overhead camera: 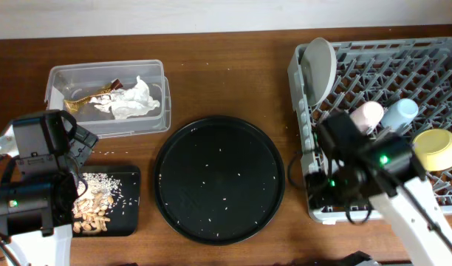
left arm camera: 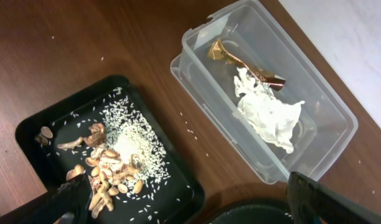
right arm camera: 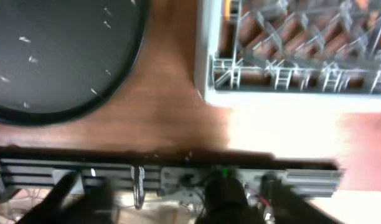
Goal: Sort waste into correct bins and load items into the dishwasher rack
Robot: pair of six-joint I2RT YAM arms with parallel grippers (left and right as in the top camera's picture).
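The clear tub (overhead camera: 63, 77) at the back left holds crumpled white tissue (overhead camera: 134, 100) and the gold-brown wrapper (overhead camera: 89, 98); both also show in the left wrist view, tissue (left arm camera: 268, 115) and wrapper (left arm camera: 240, 61). The black rectangular tray (overhead camera: 126, 199) holds rice and brownish chunks (left arm camera: 119, 155). My left gripper (left arm camera: 190, 205) is open and empty above the tray's right end. The dishwasher rack (overhead camera: 433, 55) holds the grey plate (overhead camera: 320, 66), pink cup (overhead camera: 368, 114), blue cup (overhead camera: 399, 113) and yellow-green bowl (overhead camera: 438, 148). My right gripper (right arm camera: 178, 199) is blurred, looks open and empty, by the rack's front left corner. Chopsticks are out of view.
The large round black tray (overhead camera: 218, 177) lies in the middle with scattered rice grains on it. My left arm (overhead camera: 34, 185) covers part of the rectangular tray. The table's front edge (right arm camera: 147, 152) shows in the right wrist view.
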